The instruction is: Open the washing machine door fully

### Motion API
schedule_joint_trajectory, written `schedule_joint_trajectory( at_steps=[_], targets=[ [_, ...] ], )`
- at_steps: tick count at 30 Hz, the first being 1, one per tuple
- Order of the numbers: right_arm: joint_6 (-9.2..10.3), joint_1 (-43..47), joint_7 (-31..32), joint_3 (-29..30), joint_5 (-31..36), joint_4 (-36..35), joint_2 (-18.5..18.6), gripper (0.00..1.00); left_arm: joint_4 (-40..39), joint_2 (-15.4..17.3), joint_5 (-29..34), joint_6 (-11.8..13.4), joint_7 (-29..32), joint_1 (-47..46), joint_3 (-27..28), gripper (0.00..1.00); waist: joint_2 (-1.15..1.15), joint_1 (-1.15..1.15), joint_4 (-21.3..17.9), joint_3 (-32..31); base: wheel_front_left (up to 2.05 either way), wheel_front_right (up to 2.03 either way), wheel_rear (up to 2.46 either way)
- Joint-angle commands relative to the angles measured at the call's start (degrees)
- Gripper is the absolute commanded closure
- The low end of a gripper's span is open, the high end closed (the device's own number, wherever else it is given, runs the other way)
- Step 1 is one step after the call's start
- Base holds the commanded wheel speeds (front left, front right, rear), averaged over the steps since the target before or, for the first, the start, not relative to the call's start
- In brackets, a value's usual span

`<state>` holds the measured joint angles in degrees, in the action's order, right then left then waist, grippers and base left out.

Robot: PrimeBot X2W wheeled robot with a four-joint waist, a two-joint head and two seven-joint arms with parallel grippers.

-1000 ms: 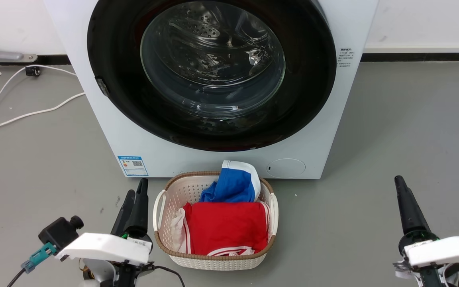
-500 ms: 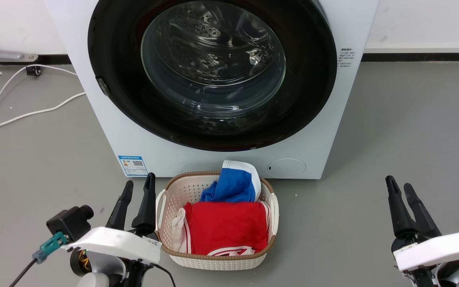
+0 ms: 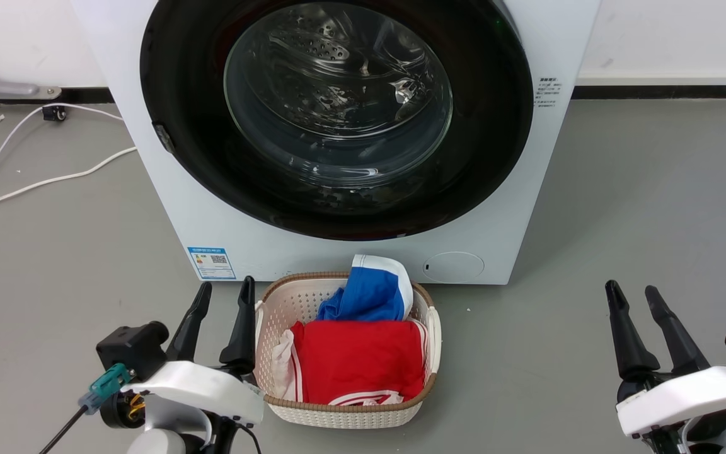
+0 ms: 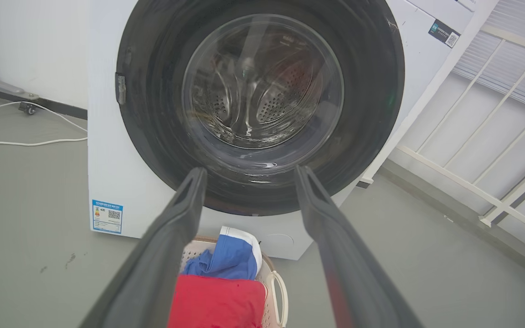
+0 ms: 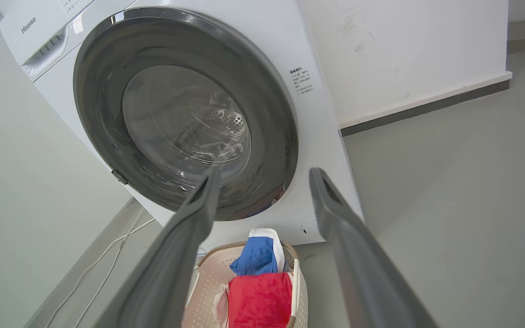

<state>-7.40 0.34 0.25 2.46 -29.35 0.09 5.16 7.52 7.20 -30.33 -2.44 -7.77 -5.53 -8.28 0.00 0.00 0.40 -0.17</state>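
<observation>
Lena: Grey smooth floor (image 3: pixel 621 189) runs back to a white wall (image 3: pixel 665 31). What stands on it?

Tom: A white front-loading washing machine (image 3: pixel 167 208). Nearly as wide as its front is the round glossy black washing machine door (image 3: pixel 483 157) with a clear domed glass centre. It lies flat against the machine's front, shut.

Lena: And before the machine?

Tom: A cream plastic laundry basket (image 3: pixel 338 413) sits on the floor at the machine's foot. It holds a red cloth (image 3: pixel 357 359), with a blue-and-white cloth (image 3: pixel 366 296) behind it.

Lena: The grippers?

Tom: The left gripper (image 3: pixel 227 285) hangs low just beside the basket's left side, its two dark fingers spread and gripping nothing. The right gripper (image 3: pixel 630 288) is well apart to the right over bare floor, its fingers likewise spread and empty. Both are well short of the door.

Lena: Smaller things?

Tom: A white cable (image 3: pixel 41 183) trails on the floor at the left. A small round white flap (image 3: pixel 452 267) and a blue label (image 3: pixel 212 262) sit low on the machine's front.
</observation>
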Motion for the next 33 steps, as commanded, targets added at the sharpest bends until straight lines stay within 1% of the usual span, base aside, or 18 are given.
schedule_joint_trajectory(
  at_steps=[1,12,16,28,33],
  targets=[
    [-0.08,0.15,-0.01,0.04,1.56,-1.01,0.13,0.0,-0.49,0.65,1.55,0.37,-0.55,-1.28,-0.35,0.0,0.0,0.0,0.03,-0.04,0.0,0.0,0.0],
    [-0.1,1.32,0.9,-0.09,10.51,-2.56,-0.32,0.0,0.18,2.3,7.9,1.48,-2.13,-1.53,-2.71,0.0,0.0,0.0,0.17,-0.33,0.0,0.0,0.0],
    [-0.1,1.84,1.3,0.41,13.96,-3.12,-0.76,0.0,1.11,2.55,9.84,1.27,-2.8,-1.62,-3.47,0.0,0.0,0.0,0.2,-0.4,0.0,0.0,0.0],
    [-0.12,2.98,1.22,1.17,19.97,-4.06,-1.91,0.0,3.47,2.59,13.39,0.63,-4.27,-2.1,-3.89,0.0,0.0,0.0,0.19,-0.63,0.0,0.0,0.0],
    [-0.12,3.16,0.82,1.38,21.07,-3.95,-2.2,0.0,4.34,2.28,14.65,0.53,-4.81,-2.08,-3.77,0.0,0.0,0.0,0.24,-0.82,0.0,0.0,0.0]
  ],
)
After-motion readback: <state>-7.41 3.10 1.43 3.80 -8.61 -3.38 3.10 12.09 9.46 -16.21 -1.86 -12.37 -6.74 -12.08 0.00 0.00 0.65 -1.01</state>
